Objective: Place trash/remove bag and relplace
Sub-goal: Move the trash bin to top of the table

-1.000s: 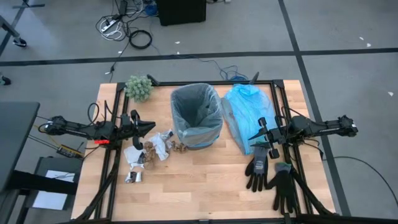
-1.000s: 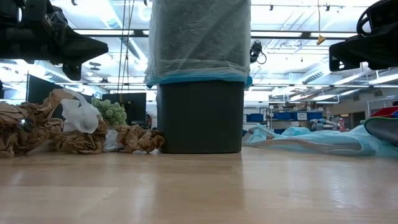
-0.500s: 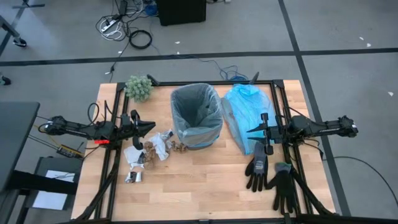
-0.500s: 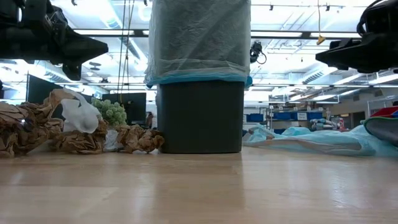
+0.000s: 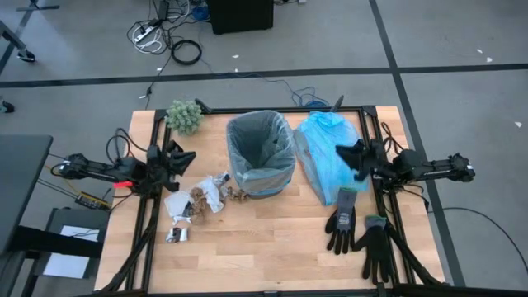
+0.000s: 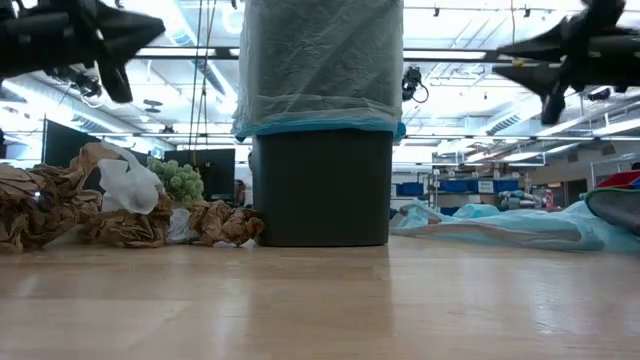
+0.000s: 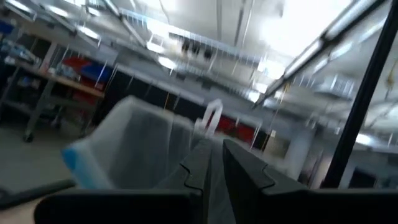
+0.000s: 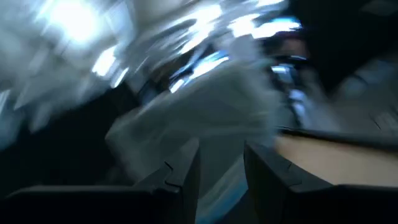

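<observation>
The black bin (image 6: 320, 190) stands at the table's middle, toward the far edge. It is lined with the grey-white bag (image 5: 261, 140), which folds over its rim (image 6: 320, 115). The trash (image 5: 198, 200), crumpled white and brown paper, lies on the table left of the bin, with a shiny silver piece (image 5: 176, 235) nearer the front. My left gripper (image 5: 183, 155) hovers over the table's left edge, tipped upward toward the bin. Its fingers (image 7: 199, 168) are nearly together with nothing between them. My right gripper (image 5: 342, 154) hovers at the right, open and tipped upward.
A light-blue plastic bag (image 5: 326, 157) lies flat right of the bin, under my right gripper. Two black gloves (image 5: 342, 219) (image 5: 378, 247) lie at the front right. A green fuzzy clump (image 5: 184, 116) sits at the far left corner. Bare wood lies in front of the bin.
Both grippers have tipped their fingers upward and risen a little above the table. My right gripper has also rolled about its own axis. Neither has changed its opening. Bin, bag and trash have stayed put.
</observation>
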Robot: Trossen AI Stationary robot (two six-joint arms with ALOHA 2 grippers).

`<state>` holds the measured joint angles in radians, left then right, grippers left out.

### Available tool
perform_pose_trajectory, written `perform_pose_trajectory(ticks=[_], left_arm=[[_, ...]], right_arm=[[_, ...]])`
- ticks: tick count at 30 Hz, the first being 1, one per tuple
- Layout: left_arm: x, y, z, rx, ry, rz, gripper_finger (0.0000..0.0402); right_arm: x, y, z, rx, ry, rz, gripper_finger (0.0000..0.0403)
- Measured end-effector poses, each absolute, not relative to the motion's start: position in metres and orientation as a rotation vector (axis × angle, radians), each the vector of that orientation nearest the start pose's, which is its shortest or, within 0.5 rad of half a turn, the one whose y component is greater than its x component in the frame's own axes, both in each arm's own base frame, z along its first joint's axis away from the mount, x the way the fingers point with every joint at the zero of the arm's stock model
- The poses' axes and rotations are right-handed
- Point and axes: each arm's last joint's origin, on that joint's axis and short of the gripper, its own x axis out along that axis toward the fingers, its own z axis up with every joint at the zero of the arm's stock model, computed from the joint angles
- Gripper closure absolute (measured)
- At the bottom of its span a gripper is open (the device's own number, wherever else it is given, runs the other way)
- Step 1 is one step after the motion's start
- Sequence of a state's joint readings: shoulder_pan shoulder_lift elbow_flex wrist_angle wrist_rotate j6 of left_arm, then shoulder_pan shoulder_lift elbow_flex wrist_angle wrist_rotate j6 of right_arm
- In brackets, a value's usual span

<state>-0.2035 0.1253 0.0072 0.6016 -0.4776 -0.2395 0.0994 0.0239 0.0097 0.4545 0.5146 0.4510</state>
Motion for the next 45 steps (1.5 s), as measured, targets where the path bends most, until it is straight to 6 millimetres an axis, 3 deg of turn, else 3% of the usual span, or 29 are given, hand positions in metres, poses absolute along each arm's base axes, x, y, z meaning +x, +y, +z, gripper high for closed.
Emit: perform_pose_trajectory(ticks=[4, 7, 16, 21, 26, 34, 41, 45], left_arm=[[0.087, -0.004, 0.219, -0.428, -0.582, 0.2, 0.0351], [0.084, -0.004, 0.223, -0.445, -0.639, 0.187, 0.0351], [0.079, -0.003, 0.23, -0.472, -0.726, 0.168, 0.0351], [0.07, 0.0, 0.238, -0.569, -0.857, 0.159, 0.0351], [0.068, 0.0, 0.251, -0.634, -0.876, 0.121, 0.0351], [0.072, -0.004, 0.29, -0.636, -0.767, -0.014, 0.0351], [0.09, -0.009, 0.336, -0.57, -0.519, 0.004, 0.0351], [0.103, -0.014, 0.358, -0.531, -0.399, -0.036, 0.0351]], right_arm=[[0.089, -0.005, 0.206, 0.667, -0.504, -0.277, 0.0291], [0.09, -0.005, 0.217, 0.662, -0.512, -0.282, 0.0291], [0.104, -0.003, 0.284, 0.592, -0.512, -0.273, 0.0291], [0.122, -0.005, 0.322, 0.68, -0.554, -0.391, 0.0291], [0.143, -0.006, 0.355, 0.698, -0.571, -0.417, 0.0291], [0.189, 0.001, 0.393, 0.638, -0.493, -0.236, 0.0291], [0.238, 0.005, 0.39, 0.54, -0.386, -0.244, 0.0291], [0.256, 0.006, 0.396, 0.542, -0.388, -0.241, 0.0291]])
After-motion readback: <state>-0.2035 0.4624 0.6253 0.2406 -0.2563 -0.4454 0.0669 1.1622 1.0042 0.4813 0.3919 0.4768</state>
